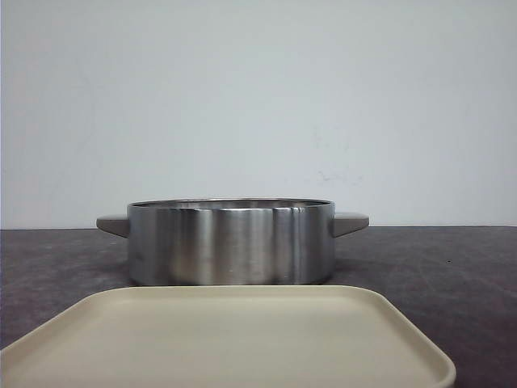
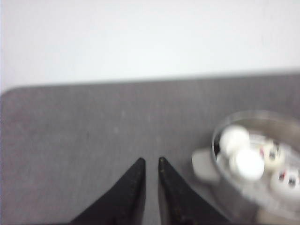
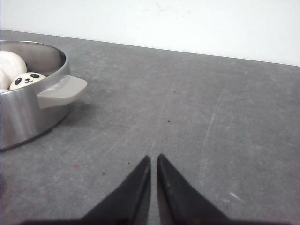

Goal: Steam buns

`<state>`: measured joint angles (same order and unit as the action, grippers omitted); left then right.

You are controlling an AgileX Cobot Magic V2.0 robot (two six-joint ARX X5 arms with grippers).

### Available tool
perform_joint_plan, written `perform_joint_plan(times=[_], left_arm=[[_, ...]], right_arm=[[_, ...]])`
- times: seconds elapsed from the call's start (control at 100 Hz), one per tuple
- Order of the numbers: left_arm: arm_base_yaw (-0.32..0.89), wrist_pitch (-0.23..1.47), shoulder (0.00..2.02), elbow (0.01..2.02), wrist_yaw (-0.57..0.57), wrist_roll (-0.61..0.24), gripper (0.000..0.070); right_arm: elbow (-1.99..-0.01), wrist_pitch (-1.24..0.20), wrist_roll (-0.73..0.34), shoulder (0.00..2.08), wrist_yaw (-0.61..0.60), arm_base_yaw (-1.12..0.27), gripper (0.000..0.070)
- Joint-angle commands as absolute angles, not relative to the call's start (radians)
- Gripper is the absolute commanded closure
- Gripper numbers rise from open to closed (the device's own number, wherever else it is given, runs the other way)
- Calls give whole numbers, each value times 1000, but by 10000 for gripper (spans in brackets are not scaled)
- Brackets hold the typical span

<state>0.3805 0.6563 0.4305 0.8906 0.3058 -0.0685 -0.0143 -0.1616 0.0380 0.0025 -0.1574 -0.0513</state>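
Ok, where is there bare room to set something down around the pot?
Bare dark tabletop lies beyond the right handle, and more on the pot's other side. The beige tray in front shows nothing on it. The pot is crowded with buns.

Dark grey speckled table (image 1: 452, 267), matte, lightly scratched, ending at a pale wall. Directly on it: a round brushed-steel pot (image 1: 231, 242) with two grey side handles, standing upright near the far edge. Just in front of the pot, on the camera's side, a flat beige square tray (image 1: 226, 339) with rounded corners and a low rim, lying level. To either side of the pot, bare tabletop in both wrist views (image 2: 84, 126) (image 3: 197, 103). Seen from the right wrist, the pot (image 3: 23, 112) casting a soft shadow under its handle.
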Motion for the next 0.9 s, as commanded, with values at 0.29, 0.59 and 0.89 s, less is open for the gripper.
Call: perform_joint_plan(times=[0.29,0.59,0.89], left_arm=[[202,62,177,326,-26,-112,700],[127,22,30,57,-25,-173,700],[67,116,3,14,-10,-86,700]], right_arm=[[-11,-159,45,4,-157,-52,685],[-11,-158,45,4,-157,-52,685],[-11,-159,45,4,-157,-52,685]])
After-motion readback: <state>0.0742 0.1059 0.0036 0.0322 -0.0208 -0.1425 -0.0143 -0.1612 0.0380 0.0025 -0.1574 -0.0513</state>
